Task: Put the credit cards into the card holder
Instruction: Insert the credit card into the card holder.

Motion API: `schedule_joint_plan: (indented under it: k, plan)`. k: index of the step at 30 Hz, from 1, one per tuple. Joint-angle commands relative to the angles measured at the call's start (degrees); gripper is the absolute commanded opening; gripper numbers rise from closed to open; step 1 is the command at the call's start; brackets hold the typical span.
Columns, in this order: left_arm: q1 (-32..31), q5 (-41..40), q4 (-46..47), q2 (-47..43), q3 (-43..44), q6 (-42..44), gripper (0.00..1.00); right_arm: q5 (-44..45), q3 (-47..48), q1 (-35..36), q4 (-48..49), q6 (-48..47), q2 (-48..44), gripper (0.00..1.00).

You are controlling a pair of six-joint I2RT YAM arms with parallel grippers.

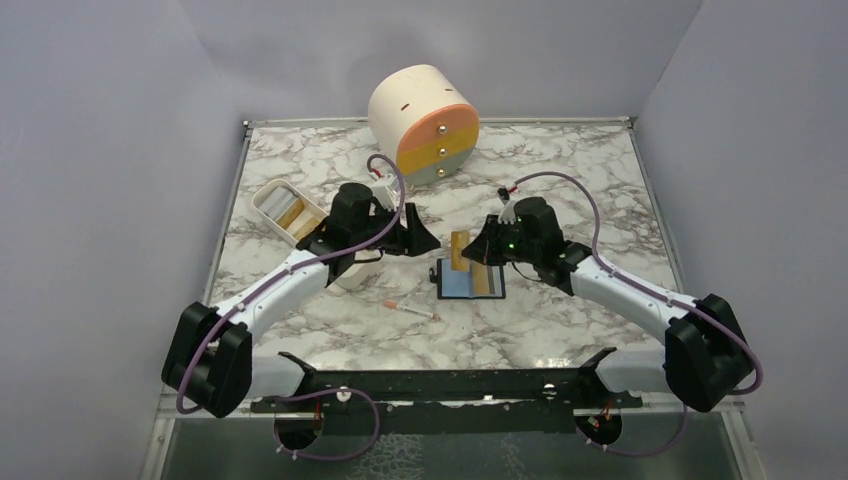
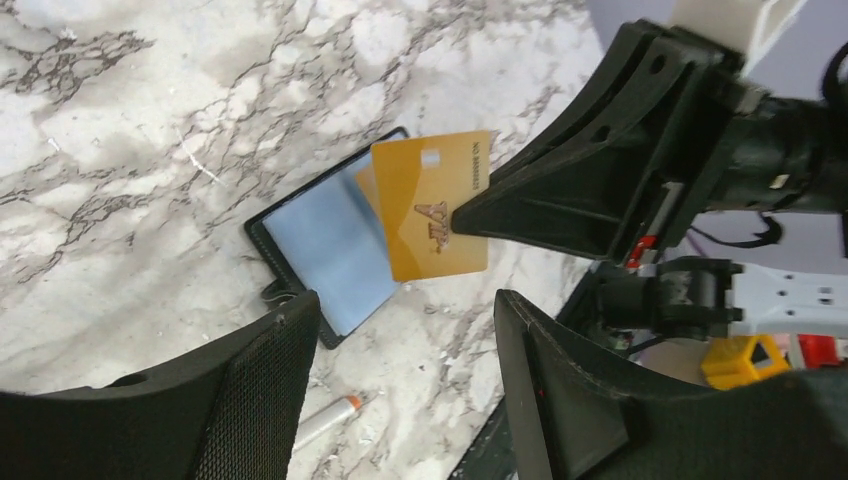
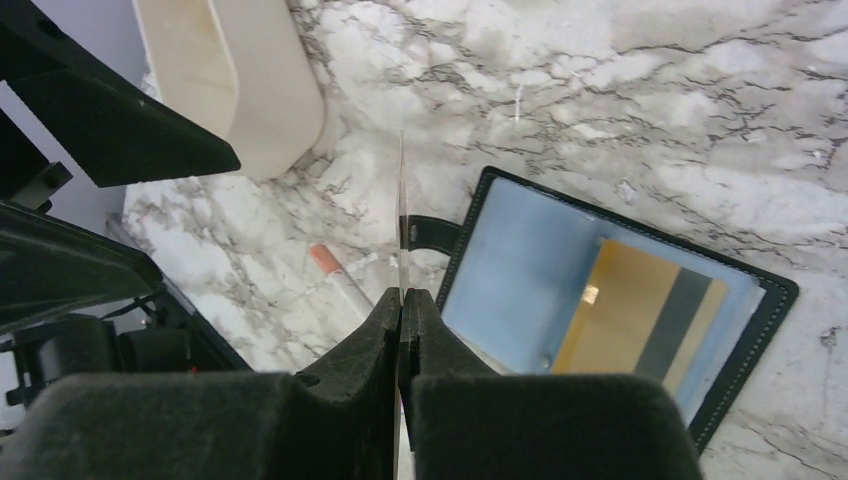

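Right gripper (image 3: 400,300) clenched on one edge of the orange-yellow credit card (image 2: 432,205), poised above the open card holder (image 3: 510,280), presumably for slotting. Second card (image 3: 640,320) sits pocketed. Left gripper (image 2: 405,305) spread, empty, alongside.

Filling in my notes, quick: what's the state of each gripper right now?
Left gripper: open, holding nothing.
Right gripper: shut on the orange-yellow credit card.

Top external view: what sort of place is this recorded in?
Probably a lab test booth: plain grey walls around a marble-patterned tabletop, two robot arms mounted on a black rail.
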Motion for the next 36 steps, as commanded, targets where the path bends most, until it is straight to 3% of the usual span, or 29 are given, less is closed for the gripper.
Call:
schedule_joint_plan:
  k: [1,18,26,36]
  plan:
    - [-2.5,-7.4,-3.2,4.7,2.4,6.3,0.66,1.3,-0.4,-2.0,-0.8,-2.3,2.3,0.01]
    - [-8.9,-11.5,-1.5,18.2,4.8,8.6,0.66,1.1,-2.2,-4.6,-2.2,-3.3,9.1,0.01]
    - [-9.5,-14.2,-2.0,22.2,4.5,10.4,0.66,6.4,-2.9,-4.6,-5.7,-4.3,7.9,0.01]
    - [-9.8,-16.2,-2.8,25.6,5.2,11.5,0.56,10.3,-2.3,-4.6,-8.9,-5.3,6.6,0.01]
